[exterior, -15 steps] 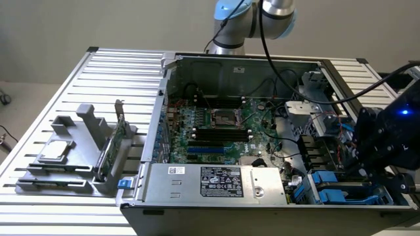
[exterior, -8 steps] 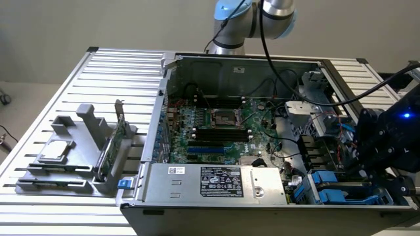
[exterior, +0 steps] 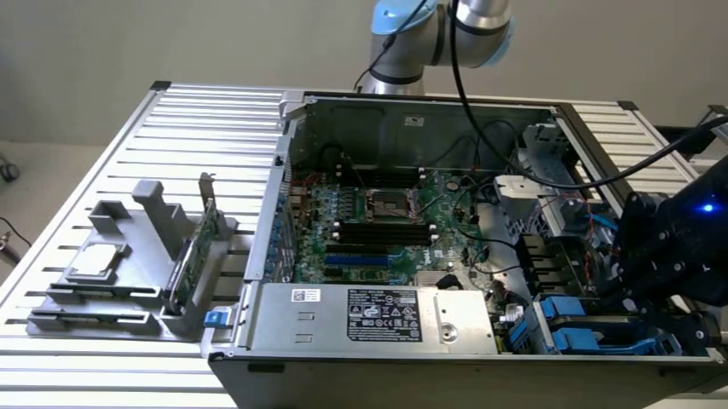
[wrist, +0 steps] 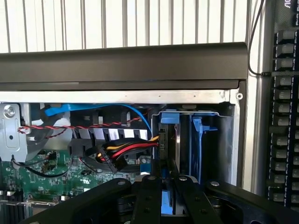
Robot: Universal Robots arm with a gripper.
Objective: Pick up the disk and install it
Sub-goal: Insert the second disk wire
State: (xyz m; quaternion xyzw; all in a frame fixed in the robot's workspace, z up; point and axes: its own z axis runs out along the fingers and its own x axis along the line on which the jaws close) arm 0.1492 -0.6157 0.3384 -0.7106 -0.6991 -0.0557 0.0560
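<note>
We saw the slatted metal table [exterior: 136, 136] carrying an open computer case [exterior: 410, 115], lying on its side with its interior exposed. Inside it lay the green motherboard [exterior: 376, 217], and along the near edge sat the grey power supply [exterior: 370, 317] with its black and white label.

The robot arm [exterior: 438, 38] rose behind the case, and its black wrist and gripper [exterior: 666, 256] hung over the case's corner at the exterior view's right, above the drive bay. In the wrist view the gripper [wrist: 163, 198] showed as dark linkage bars closed in around something blue between them, but we could not tell whether the fingers were clamped or loose.

The disk [exterior: 586, 328] sat in that drive bay, at the near corner on the exterior view's right. Its blue plastic carrier rails framed it, and it stood on edge in the grey metal bay; in the wrist view the disk [wrist: 180, 140] appeared as a dark slab between blue rails, directly beyond the gripper.

Crowding the bay was a bundle of red, yellow and black wires [wrist: 128, 151] ending in a black plug just beside the disk, and a blue cable [wrist: 135, 114] curved above it.

On the table at the exterior view's left stood a grey holder rack [exterior: 125, 256], with a thin green circuit card [exterior: 187, 256] upright in it and a small square silver chip [exterior: 101, 260] resting on it.
</note>
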